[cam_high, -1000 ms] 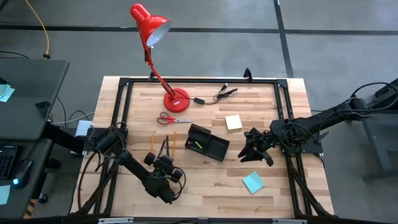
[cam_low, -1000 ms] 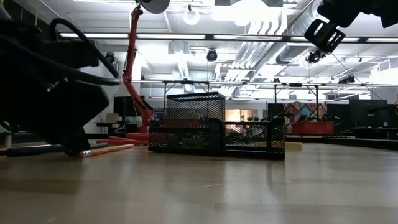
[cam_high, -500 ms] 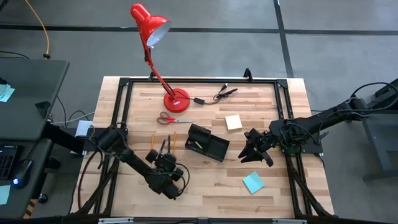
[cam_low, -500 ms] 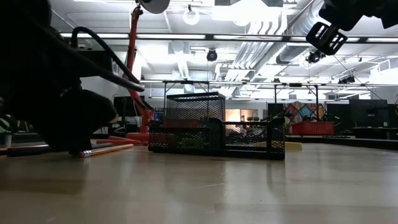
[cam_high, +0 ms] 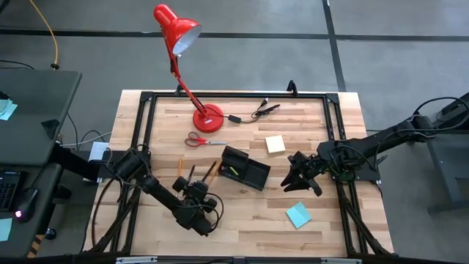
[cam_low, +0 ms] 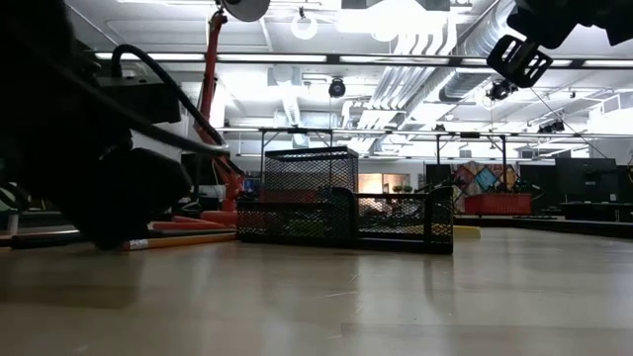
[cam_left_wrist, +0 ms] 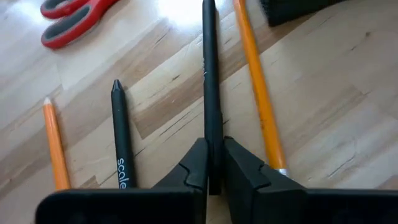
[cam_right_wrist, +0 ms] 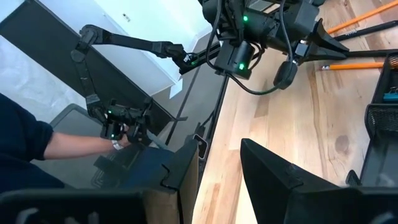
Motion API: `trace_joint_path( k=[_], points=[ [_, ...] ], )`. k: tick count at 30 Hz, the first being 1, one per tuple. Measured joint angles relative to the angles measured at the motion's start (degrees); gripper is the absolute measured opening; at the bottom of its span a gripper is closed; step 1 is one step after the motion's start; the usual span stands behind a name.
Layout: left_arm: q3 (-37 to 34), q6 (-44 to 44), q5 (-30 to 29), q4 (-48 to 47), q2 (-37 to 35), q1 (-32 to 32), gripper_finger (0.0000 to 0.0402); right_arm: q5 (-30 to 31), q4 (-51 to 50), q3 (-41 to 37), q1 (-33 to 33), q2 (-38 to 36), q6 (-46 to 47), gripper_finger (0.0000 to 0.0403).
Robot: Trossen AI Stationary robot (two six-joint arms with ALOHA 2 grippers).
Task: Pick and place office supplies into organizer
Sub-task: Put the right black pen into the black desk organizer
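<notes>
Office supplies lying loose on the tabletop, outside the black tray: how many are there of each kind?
Scissors: 1
Orange pencils: 2
Dark pens: 2
Yellow sticky pad: 1
Teal sticky pad: 1
Total: 7

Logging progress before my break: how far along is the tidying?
Early. Done: some items sit in the organizer. In hand: the left hand is shut on a dark pen. Left: pencils, another pen, scissors, both sticky pads. The right hand waits.
</notes>
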Motion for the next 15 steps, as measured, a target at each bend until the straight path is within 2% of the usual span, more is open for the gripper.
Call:
trace_joint_path(
  k=[10, 15],
  points=[
    [5.41, 0.39, 4.42, -6.58, -1.10, -0.39, 0.0002, 0.20, -1.33, 0.00, 0.00, 0.00, -0.81, 0.0116],
    [10.13, 0.65, 3.63, -12.80, -1.11, -0.84, 0.0001, 0.24, -1.28, 0.00, 0.00, 0.00, -1.64, 0.0116]
  ],
)
